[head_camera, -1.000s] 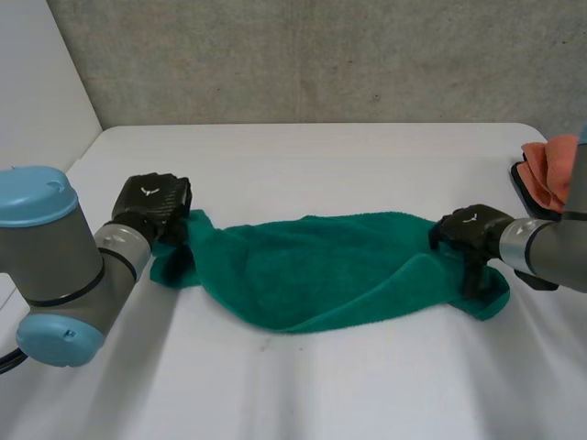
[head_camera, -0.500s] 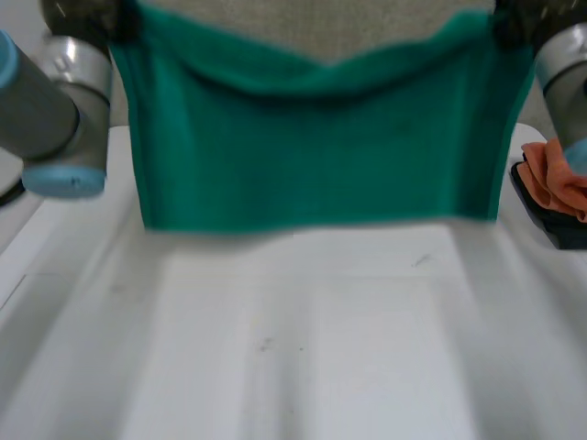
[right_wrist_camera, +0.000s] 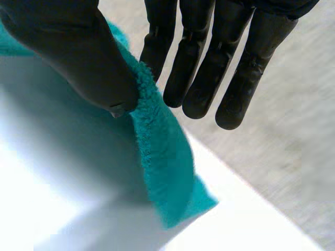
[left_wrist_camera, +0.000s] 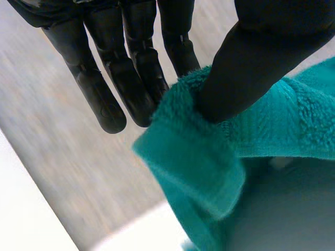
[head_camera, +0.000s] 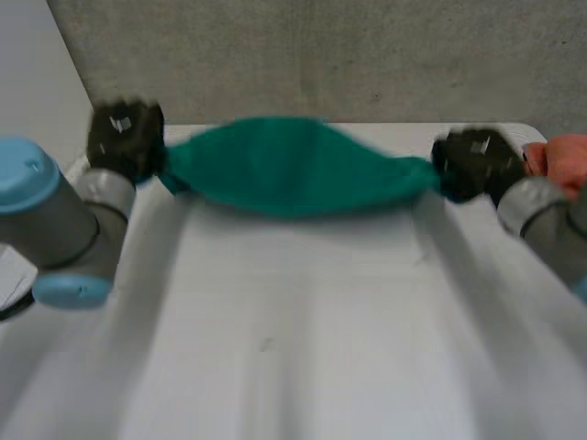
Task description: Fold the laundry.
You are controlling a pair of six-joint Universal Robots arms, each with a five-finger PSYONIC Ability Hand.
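A teal green towel (head_camera: 284,170) is stretched between both hands above the far part of the white table (head_camera: 293,348). My left hand (head_camera: 124,137) grips its left end; in the left wrist view the thumb (left_wrist_camera: 246,57) pinches a towel corner (left_wrist_camera: 209,151) against the straight fingers (left_wrist_camera: 131,73). My right hand (head_camera: 472,160) grips the right end; in the right wrist view the thumb (right_wrist_camera: 78,57) presses the towel edge (right_wrist_camera: 162,162) against the fingers (right_wrist_camera: 209,68). The towel sags and bulges in the middle.
An orange cloth (head_camera: 559,156) lies at the far right edge of the table, beside my right hand. A grey wall (head_camera: 303,55) stands behind the table. My left arm's blue-capped joint (head_camera: 46,229) sits at the near left.
Both hands lifted the towel off the table, held it hanging high half a second ago, then swung it down and away toward the table's far side.
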